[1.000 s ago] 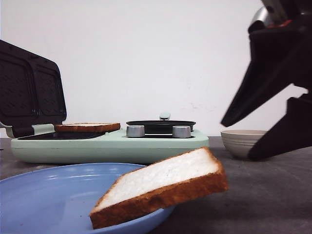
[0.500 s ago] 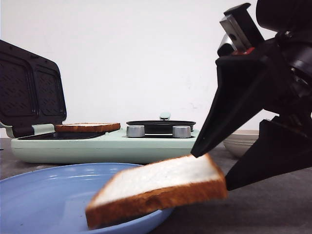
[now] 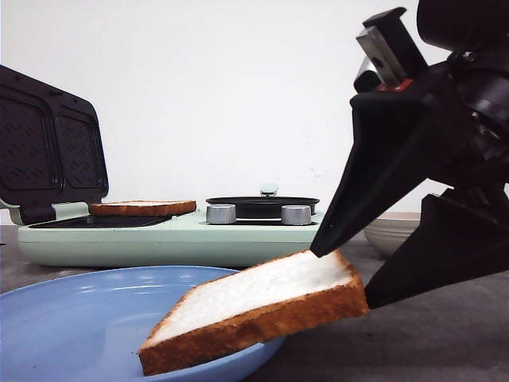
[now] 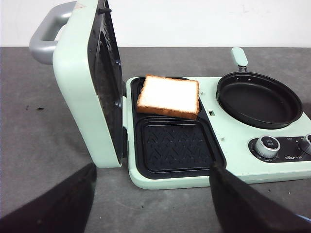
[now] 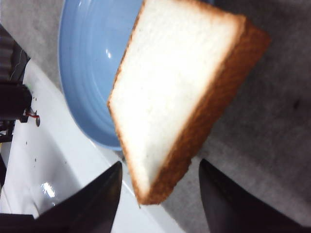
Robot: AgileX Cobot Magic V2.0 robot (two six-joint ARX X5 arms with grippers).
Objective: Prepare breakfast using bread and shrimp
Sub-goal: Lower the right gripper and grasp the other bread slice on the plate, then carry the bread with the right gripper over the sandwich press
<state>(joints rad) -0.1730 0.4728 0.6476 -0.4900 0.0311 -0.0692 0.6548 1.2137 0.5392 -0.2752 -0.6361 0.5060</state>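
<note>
One slice of bread (image 3: 262,306) (image 5: 170,92) leans on the rim of the blue plate (image 3: 79,318) (image 5: 87,73), its right corner sticking out over the table. My right gripper (image 3: 343,280) (image 5: 160,163) is open and straddles that corner, one finger above and one below, with gaps on both sides. A second bread slice (image 3: 143,208) (image 4: 169,96) lies on the far grill plate of the open mint-green sandwich maker (image 3: 175,239) (image 4: 165,183). My left gripper (image 4: 153,194) hangs open over the table in front of the maker. No shrimp shows.
The maker's lid (image 3: 48,151) (image 4: 77,82) stands upright at the left. A black round pan (image 3: 262,204) (image 4: 257,99) sits on the maker's right half, behind two knobs (image 3: 221,213). A beige ribbed bowl (image 3: 382,231) stands behind my right gripper, partly hidden.
My right gripper has come down and leftward from the upper right until its fingers straddle the bread's corner. The slice shifted slightly and settled a little lower on the plate.
</note>
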